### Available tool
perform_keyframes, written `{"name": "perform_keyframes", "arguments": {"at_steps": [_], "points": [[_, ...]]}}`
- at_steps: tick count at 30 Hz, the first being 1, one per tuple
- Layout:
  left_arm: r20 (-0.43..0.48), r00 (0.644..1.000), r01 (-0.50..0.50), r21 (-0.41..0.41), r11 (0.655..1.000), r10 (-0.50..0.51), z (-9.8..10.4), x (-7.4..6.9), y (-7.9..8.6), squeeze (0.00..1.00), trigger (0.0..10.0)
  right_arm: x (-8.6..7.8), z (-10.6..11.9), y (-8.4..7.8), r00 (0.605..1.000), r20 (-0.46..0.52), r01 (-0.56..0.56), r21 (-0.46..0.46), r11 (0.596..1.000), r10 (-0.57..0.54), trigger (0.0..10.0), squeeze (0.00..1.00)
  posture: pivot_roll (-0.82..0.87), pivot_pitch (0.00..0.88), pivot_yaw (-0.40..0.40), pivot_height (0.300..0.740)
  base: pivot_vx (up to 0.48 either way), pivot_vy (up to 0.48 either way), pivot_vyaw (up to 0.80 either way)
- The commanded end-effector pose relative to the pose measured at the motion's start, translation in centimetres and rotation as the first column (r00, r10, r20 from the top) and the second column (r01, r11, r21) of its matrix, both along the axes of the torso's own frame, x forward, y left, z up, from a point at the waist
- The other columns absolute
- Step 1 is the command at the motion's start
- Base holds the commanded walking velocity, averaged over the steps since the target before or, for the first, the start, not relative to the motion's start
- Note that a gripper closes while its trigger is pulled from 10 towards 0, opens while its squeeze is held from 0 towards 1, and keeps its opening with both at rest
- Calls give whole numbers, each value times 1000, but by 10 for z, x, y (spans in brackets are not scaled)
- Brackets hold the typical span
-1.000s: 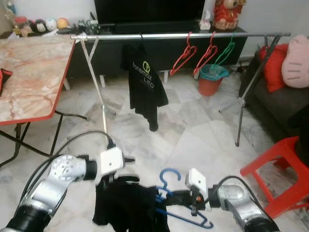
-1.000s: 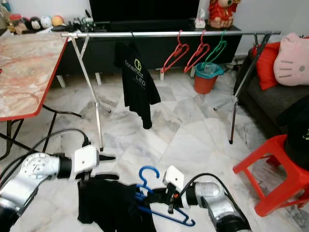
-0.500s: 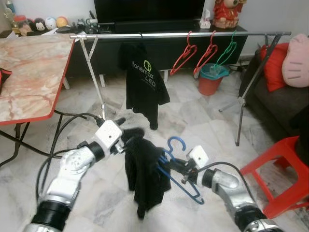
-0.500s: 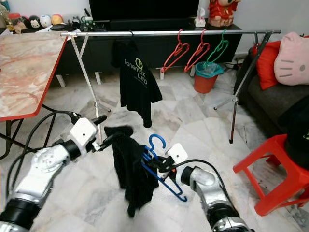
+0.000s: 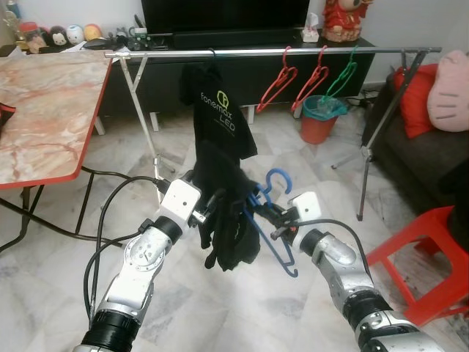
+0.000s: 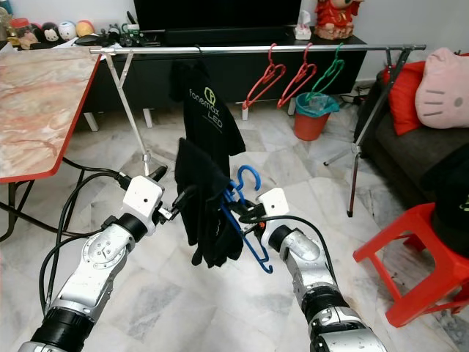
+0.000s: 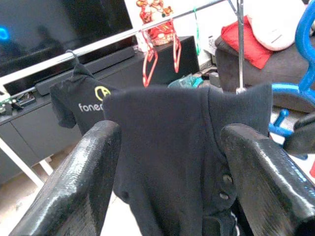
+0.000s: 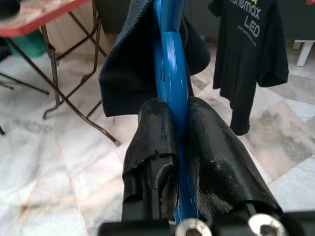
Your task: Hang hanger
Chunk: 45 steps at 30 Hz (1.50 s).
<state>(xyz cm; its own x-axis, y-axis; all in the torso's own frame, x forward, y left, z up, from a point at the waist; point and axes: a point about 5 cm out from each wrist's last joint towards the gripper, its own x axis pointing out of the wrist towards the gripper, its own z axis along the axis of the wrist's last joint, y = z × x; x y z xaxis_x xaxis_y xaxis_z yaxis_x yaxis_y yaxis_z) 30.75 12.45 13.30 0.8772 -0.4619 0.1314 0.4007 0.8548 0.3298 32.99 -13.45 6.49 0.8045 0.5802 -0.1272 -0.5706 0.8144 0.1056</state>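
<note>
A home living room: a dark television point(image 5: 227, 15) on a low cabinet, marble floor tiles point(image 5: 293, 176), a sofa point(image 5: 432, 158) with cushions, a clothes rail point(image 5: 271, 52)
</note>
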Motion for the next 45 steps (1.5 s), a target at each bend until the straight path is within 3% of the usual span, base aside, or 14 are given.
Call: {"name": "perform_keyframes", "arguments": {"at_steps": [1,9,17,27,30,44,45], "points": [[-7,1000,14,21,1000,-14,-3,-2,-1,0,10000,8,13,2,999,47,6,39,999,-7,0,0,37,0,-36,740,0,0,0],[-53,989,145,74,987,-141,-14,-12,-19,0,10000,11,18,6,998,65,-28,33,999,26,0,0,35,0,-39,740,0,0,0],[-74,981,187,77,979,-181,-18,-14,-28,0,10000,13,24,12,995,84,-56,54,997,52,0,0,38,0,-46,740,0,0,0],[-74,981,186,78,979,-180,-18,-14,-30,0,10000,13,25,16,993,86,-86,61,994,81,0,0,41,0,-49,740,0,0,0],[-60,995,83,79,993,-78,-18,-2,-29,0,10000,7,22,25,984,83,-163,73,984,156,0,0,34,0,-47,740,0,0,0],[-74,996,52,114,992,-44,-21,5,-29,0,10000,5,24,27,974,91,-215,99,972,206,0,0,37,0,-40,740,0,0,0],[-78,996,51,128,990,-42,-23,5,-29,0,9059,5,23,27,974,91,-217,100,971,208,0,0,37,0,-40,740,0,0,0]]}}
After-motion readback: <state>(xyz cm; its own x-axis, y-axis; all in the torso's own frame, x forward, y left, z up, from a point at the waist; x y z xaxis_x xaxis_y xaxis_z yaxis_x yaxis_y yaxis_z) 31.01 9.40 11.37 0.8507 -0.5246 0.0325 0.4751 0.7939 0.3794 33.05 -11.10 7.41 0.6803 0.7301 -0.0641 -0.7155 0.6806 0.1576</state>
